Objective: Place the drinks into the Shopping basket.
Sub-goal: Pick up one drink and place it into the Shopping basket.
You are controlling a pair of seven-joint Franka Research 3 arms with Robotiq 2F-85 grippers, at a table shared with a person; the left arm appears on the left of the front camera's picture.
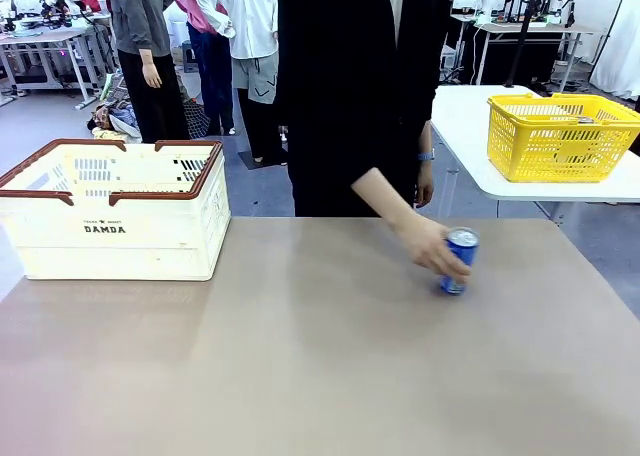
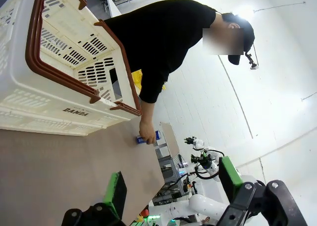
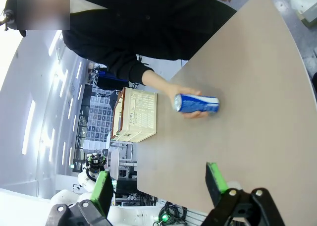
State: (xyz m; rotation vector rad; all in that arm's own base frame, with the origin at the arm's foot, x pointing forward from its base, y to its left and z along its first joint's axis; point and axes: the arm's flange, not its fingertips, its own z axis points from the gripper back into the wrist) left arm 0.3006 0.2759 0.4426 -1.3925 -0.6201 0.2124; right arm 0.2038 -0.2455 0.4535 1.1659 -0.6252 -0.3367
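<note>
While the person's hand (image 1: 428,244) is wrapped around the blue can (image 3: 197,103), any reach for it risks closing on fingers rather than aluminium. The can sits at the table (image 1: 320,376) surface, well ahead of the right gripper (image 3: 158,182). That gripper stands wide open and empty, its green pads spread far apart. I cannot tell whether the can's base rests flat or leans in the hand. If it leans, it could tip and roll once released, because a slim can is easy to knock over.

The left gripper (image 2: 172,184) is equally wide and holds nothing. The Shopping basket (image 2: 59,72) lies ahead of it and nearer, with the can beyond the basket's far corner. From that side, an arm heading for the can could clip the brown rim. A carry from the right gripper's side has to cross most of the table to reach the basket. A grip taken too high or off-centre might therefore let the smooth can slip or strike the basket wall.
</note>
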